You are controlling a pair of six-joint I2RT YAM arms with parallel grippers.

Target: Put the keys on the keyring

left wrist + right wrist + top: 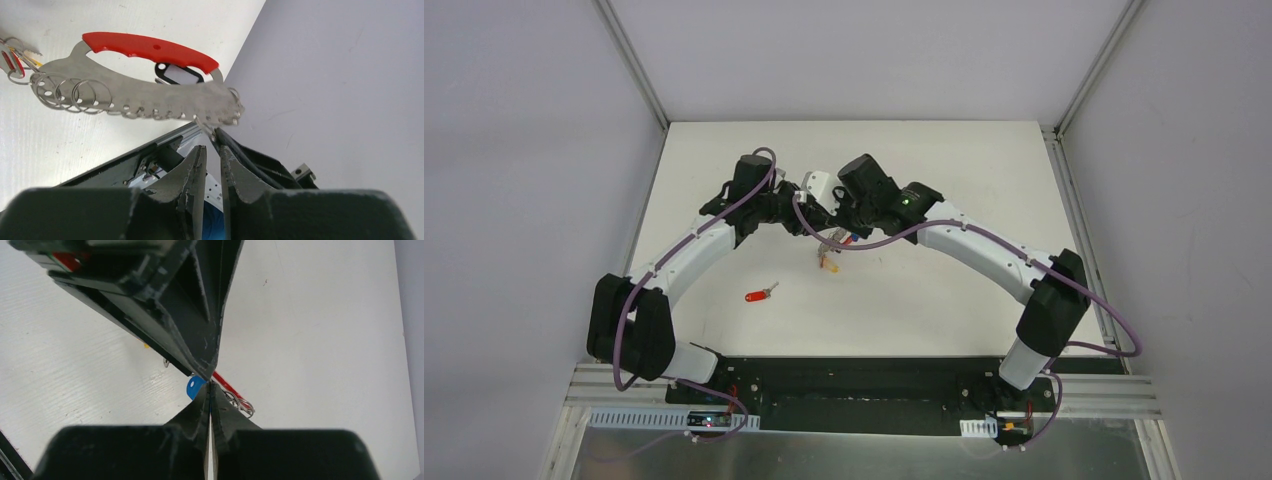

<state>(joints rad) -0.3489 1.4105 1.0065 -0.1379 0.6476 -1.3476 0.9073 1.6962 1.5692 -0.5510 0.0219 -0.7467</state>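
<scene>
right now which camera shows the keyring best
Left wrist view: the keyring fills it, red band, grey plate and rings all clear. Top external shows it tiny and partly hidden; right wrist catches only a red sliver and some rings.

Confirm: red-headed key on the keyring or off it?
Off. The red-headed key lies alone on the table, apart from the keyring farther back.

Keyring (145,97) just beyond left claw (212,148)
</scene>
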